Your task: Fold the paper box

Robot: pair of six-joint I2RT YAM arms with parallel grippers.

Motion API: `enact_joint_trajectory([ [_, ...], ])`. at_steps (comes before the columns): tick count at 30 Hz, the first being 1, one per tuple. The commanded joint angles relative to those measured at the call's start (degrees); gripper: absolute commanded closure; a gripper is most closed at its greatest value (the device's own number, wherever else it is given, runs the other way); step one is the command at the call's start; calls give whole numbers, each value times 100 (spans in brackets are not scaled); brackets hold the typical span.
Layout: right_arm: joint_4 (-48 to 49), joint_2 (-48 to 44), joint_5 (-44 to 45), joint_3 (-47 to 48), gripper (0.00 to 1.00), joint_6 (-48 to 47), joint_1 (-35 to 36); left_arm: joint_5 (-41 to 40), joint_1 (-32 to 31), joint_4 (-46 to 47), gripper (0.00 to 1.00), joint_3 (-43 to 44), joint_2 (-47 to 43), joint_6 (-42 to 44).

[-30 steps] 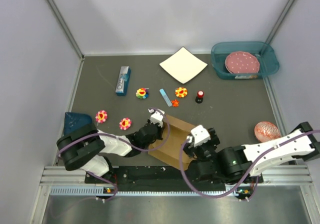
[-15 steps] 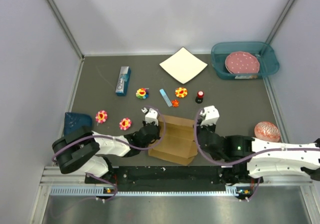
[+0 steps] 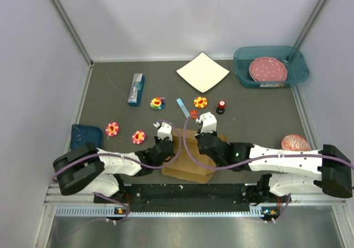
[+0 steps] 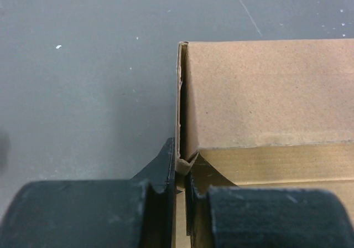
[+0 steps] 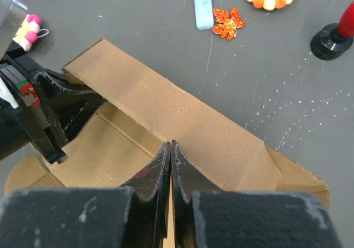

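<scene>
White square sheet [image 3: 202, 72], teal bin [image 3: 241, 74] holding spotted pink plate [image 3: 267, 69], blue carton [image 3: 136, 89]

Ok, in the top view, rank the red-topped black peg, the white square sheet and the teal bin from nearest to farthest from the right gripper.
1. Red-topped black peg: just beyond the right gripper, slightly to its right.
2. White square sheet: far middle of the table.
3. Teal bin: far right corner.

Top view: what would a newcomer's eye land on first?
The half-folded brown paper box sits at the near middle. The left gripper pinches its left wall; the right gripper is shut over its folded panel. Bright flower toys dot the dark table behind.
</scene>
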Motion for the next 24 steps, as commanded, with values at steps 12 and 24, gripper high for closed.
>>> enact_joint_trajectory([
  [12, -36, 19, -434, -1, 100, 89, -168, -867, -70, -1434, 100, 510, -153, -597],
  [24, -1362, -1106, 1219, 34, 44, -430, -247, -947, -70, -3016, 100, 1160, 22, -800],
])
